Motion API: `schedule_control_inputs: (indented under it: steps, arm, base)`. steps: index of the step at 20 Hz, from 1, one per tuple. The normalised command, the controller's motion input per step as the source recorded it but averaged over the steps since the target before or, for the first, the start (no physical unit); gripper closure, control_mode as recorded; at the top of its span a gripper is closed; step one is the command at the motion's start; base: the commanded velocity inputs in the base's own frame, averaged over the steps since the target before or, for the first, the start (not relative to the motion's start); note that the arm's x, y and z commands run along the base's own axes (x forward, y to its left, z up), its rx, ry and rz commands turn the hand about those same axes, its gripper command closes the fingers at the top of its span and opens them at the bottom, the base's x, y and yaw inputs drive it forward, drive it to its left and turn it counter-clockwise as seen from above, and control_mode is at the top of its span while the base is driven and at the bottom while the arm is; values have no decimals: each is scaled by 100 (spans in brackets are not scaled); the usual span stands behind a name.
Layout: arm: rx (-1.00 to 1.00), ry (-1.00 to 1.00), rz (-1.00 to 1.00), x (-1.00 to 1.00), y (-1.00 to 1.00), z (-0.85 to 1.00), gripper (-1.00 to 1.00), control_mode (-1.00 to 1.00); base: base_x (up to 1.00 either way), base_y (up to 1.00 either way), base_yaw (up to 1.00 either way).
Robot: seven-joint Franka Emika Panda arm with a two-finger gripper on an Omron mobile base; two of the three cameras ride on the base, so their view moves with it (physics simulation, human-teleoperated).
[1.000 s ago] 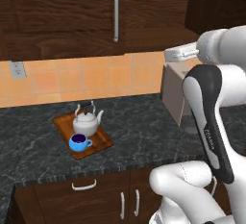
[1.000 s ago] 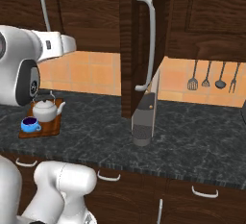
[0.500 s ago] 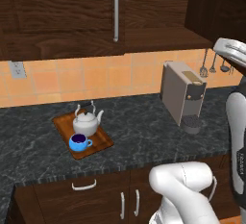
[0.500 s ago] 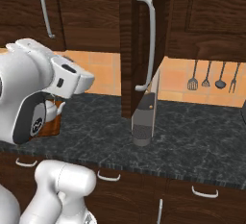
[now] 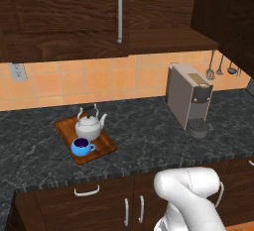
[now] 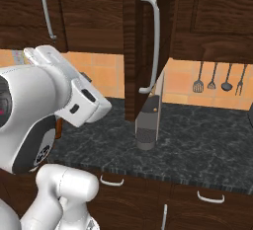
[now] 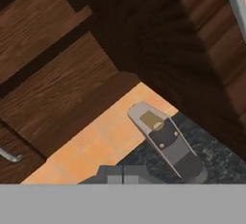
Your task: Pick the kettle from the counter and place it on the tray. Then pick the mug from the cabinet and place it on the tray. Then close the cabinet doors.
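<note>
fingers pressed together, holding nothing. kettle [image 5: 89, 124] and mug [image 5: 81, 147] sitting on tray [image 5: 104, 146] left of centre; cabinet door [image 6: 144, 46] standing ajar mid-frame.

Open cabinet door [image 6: 148, 41] juts out above coffee machine [image 5: 189, 97].

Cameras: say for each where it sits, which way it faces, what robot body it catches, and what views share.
Left base view: behind-left, looking down at the tray with kettle and mug; white arm lower right.
Right base view: behind-right, facing the open cabinet door; arm at left.
Hand view: on the hand, toward the cabinet's front.
Shared: the coffee machine and counter.
</note>
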Motion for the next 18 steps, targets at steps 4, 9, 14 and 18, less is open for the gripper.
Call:
schedule_control_inputs:
  steps: [4,9,14,18]
  arm:
    - [31,-11,-13,-59,-20,-28,100,-100]
    - [37,-4,-11,-56,-43,-21,100,-100]
    - [14,1,0,-4,-36,-3,100,-100]
    - [25,-1,0,0,-53,-14,100,-100]
  base:
    - [0,0,0]
    - [0,0,0]
    - [0,0,0]
    - [0,0,0]
